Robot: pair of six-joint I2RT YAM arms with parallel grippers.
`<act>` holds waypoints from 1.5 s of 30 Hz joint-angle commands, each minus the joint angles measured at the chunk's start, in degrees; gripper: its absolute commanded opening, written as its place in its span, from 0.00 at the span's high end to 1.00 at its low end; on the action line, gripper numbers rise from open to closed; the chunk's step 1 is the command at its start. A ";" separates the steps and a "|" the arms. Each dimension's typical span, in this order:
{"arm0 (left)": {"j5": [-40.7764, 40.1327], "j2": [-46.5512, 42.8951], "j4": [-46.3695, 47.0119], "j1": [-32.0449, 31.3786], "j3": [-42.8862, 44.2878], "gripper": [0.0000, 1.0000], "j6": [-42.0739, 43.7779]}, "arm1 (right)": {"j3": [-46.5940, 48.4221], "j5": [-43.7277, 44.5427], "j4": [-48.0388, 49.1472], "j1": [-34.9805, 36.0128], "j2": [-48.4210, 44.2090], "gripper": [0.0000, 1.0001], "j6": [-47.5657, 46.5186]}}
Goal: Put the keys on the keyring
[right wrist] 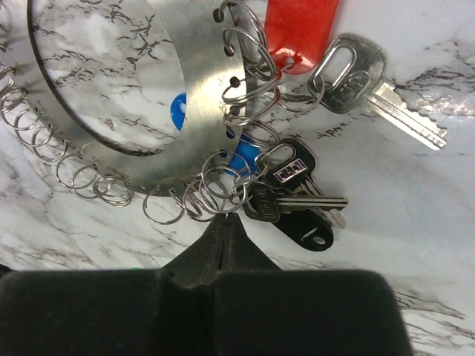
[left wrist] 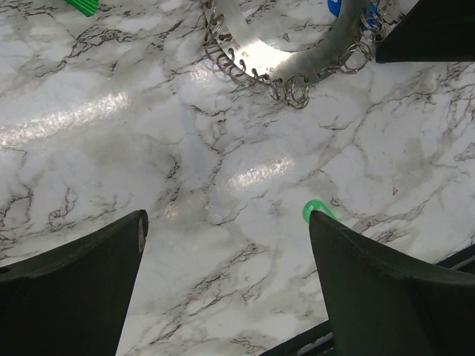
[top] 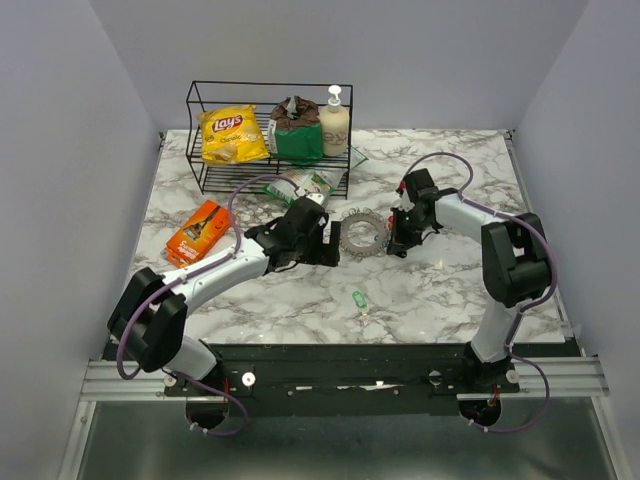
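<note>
The keyring [top: 360, 232] is a flat metal band edged with many small split rings, lying mid-table [left wrist: 256, 52] [right wrist: 193, 89]. On its rings hang a silver key [right wrist: 356, 74], black-headed keys [right wrist: 289, 185], a red tag [right wrist: 300, 30] and a blue one [right wrist: 245, 159]. My right gripper [top: 398, 240] [right wrist: 226, 216] is shut, its tips pinching one of the split rings at the band's edge. A loose green-headed key [top: 359, 298] [left wrist: 315, 209] lies on the marble nearer the arms. My left gripper [top: 318, 245] [left wrist: 228, 222] hovers open and empty, its fingers high above the table beside the keyring.
A black wire rack [top: 200, 100] at the back holds a yellow Lay's bag [top: 232, 135], a green bag [top: 297, 135] and a soap bottle [top: 334, 120]. An orange packet [top: 198, 232] lies at the left. A green-white packet [top: 300, 185] sits before the rack.
</note>
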 commanded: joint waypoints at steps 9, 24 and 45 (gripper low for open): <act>2.72 5.65 1.41 -0.21 4.64 0.03 -0.89 | 0.44 6.71 -1.00 0.37 -11.47 0.99 -0.37; 11.51 16.20 10.55 0.05 7.98 0.21 -6.68 | -5.88 5.75 3.40 0.28 -20.54 0.99 -2.74; 13.71 24.82 24.18 3.92 4.73 0.53 -21.72 | -9.58 4.25 4.01 0.28 -23.97 0.99 -3.62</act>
